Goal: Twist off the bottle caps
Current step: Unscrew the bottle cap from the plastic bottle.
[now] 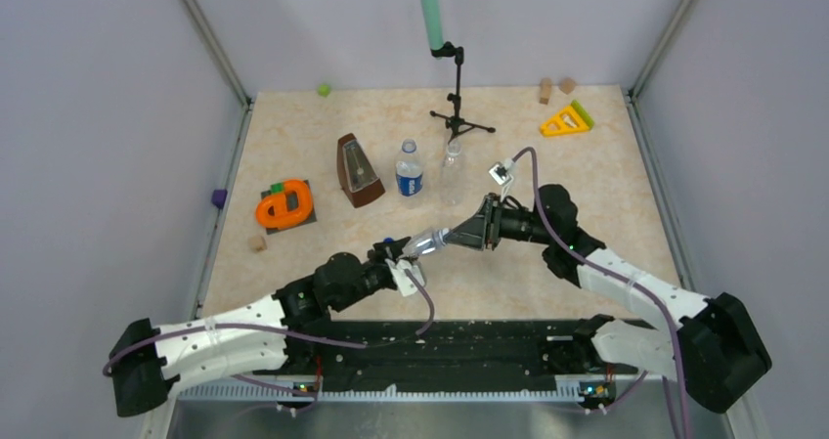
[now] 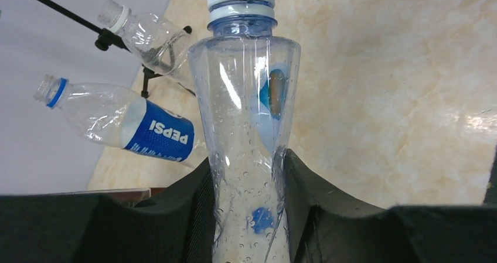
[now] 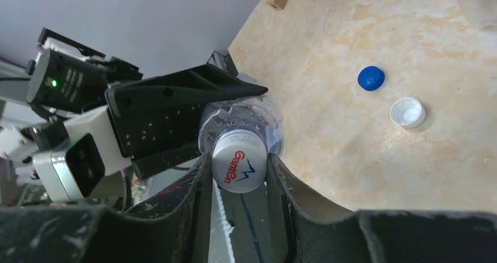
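My left gripper (image 1: 399,255) is shut on the body of a bluish-tinted clear bottle (image 2: 246,116), held lying sideways above the table (image 1: 422,244). My right gripper (image 3: 237,163) is shut on that bottle's white cap (image 3: 239,168), which sits on the neck; in the top view it meets the bottle's mouth (image 1: 452,236). A labelled blue-and-white bottle (image 1: 410,172) and a plain clear bottle (image 1: 451,170) stand behind, both uncapped in the left wrist view (image 2: 158,131). A loose dark blue cap (image 3: 371,78) and a loose white cap (image 3: 408,112) lie on the table.
A brown metronome (image 1: 358,170) and an orange toy on a dark plate (image 1: 284,206) stand at the left. A microphone stand (image 1: 457,107) is at the back, a yellow triangle (image 1: 566,121) and wooden blocks (image 1: 545,90) at the back right.
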Motion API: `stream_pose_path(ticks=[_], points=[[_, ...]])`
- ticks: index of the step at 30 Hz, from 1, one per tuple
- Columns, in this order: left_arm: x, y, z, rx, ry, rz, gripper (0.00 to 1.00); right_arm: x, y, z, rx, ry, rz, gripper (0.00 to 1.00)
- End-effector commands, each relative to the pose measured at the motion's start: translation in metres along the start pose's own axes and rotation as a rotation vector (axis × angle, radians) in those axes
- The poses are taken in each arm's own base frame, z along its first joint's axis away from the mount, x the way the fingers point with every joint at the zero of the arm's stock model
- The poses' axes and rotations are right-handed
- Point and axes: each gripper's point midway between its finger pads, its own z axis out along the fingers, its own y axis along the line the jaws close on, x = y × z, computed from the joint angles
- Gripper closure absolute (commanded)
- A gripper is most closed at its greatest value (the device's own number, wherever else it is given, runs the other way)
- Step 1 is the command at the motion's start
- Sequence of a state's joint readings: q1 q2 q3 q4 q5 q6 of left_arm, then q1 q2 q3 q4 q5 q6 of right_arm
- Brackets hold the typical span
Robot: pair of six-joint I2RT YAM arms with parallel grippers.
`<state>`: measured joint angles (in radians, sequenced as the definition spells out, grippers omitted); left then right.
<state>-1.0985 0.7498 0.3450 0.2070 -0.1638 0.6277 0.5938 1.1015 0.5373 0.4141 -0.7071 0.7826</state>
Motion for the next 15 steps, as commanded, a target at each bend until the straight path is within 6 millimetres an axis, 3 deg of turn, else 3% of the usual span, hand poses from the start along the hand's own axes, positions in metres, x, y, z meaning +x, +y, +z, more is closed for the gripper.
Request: stream_pose_path(ticks=[1,7,12,15], points=[[-0.059,0.003,0.000,0.129,-0.197,-0.123,1.00,-0.005,0.008,-0.007,-0.009,-0.018,-0.188,0.93],[-0.084,0.001,-0.007,0.335,-0.264,-0.234,1.00,0.000,0.029,-0.017,-0.089,0.004,-0.279,0.92],[-0.090,-0.004,-0.003,0.389,-0.279,-0.229,1.00,0.004,0.011,-0.025,0.012,-0.013,-0.317,0.90],[-0.088,0.000,0.003,0.374,-0.261,-0.204,1.00,0.000,0.012,-0.028,0.026,-0.030,-0.356,0.89]])
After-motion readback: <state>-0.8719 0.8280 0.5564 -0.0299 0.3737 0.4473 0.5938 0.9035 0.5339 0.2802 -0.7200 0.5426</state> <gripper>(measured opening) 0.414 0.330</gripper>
